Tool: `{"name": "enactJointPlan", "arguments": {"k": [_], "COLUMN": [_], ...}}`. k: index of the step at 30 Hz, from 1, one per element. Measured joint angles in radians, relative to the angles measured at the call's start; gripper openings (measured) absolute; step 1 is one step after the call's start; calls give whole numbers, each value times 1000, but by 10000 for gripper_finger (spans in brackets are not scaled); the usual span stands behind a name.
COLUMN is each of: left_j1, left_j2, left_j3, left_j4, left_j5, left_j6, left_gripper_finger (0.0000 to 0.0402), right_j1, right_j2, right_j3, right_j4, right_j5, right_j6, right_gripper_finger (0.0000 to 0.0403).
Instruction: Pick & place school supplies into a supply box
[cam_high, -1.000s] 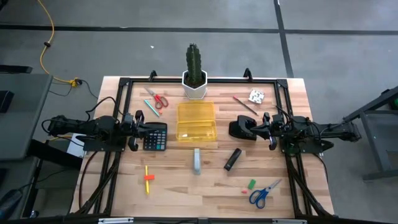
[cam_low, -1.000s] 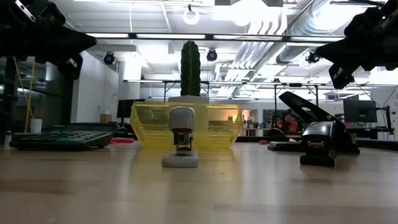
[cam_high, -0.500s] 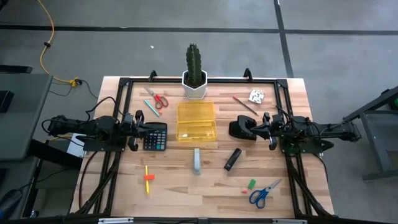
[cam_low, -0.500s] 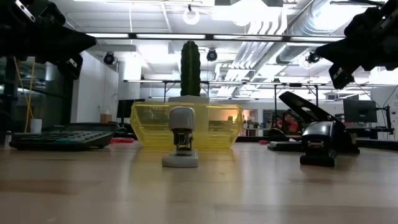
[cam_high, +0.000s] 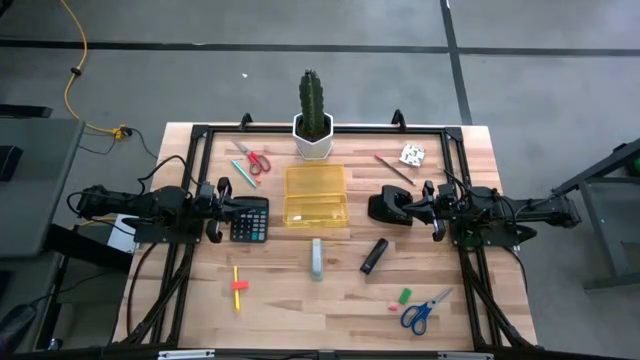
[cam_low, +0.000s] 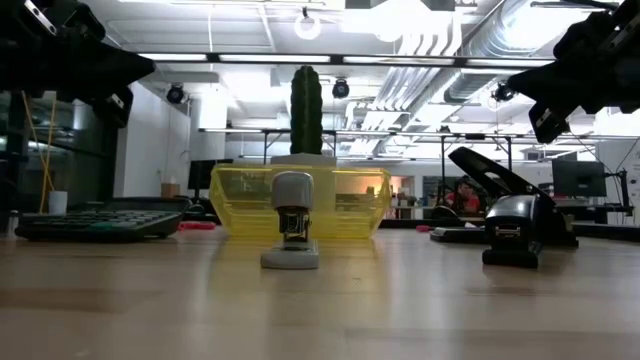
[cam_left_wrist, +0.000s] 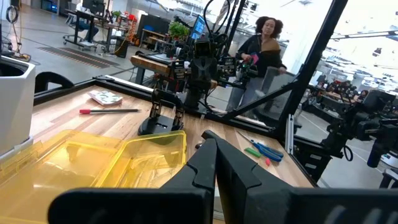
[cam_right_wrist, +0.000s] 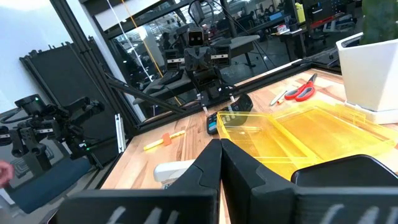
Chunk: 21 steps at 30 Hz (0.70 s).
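The translucent yellow supply box (cam_high: 316, 195) lies flat at mid-table, in front of the cactus pot (cam_high: 313, 138). Supplies are scattered around it: red-handled scissors (cam_high: 256, 159) far left, blue-handled scissors (cam_high: 423, 312) near right, a yellow and orange pencil (cam_high: 238, 287), green (cam_high: 404, 295) and pink (cam_high: 393, 307) erasers, a red pen (cam_high: 393, 168) and a small white piece (cam_high: 412, 154). My left gripper (cam_high: 232, 206) hovers shut at the black calculator's (cam_high: 251, 219) left edge. My right gripper (cam_high: 412, 207) hovers shut beside the black hole punch. Both are raised off the table, as the low view shows.
A grey object (cam_high: 316, 258) and a black stapler lie on the near side of the box. A black metal frame (cam_high: 200, 135) borders the tabletop. A person (cam_left_wrist: 264, 43) stands beyond the table's right side.
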Motion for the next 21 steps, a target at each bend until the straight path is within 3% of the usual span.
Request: {"name": "enactJointPlan", "arguments": {"k": [21], "left_j1": [0], "left_j2": [0], "left_j3": [0], "left_j4": [0], "left_j5": [0], "left_j6": [0], "left_gripper_finger": [0], "right_j1": [0], "right_j2": [0], "right_j3": [0], "right_j4": [8], "right_j5": [15], "right_j6": [-26], "right_gripper_finger": [0]}}
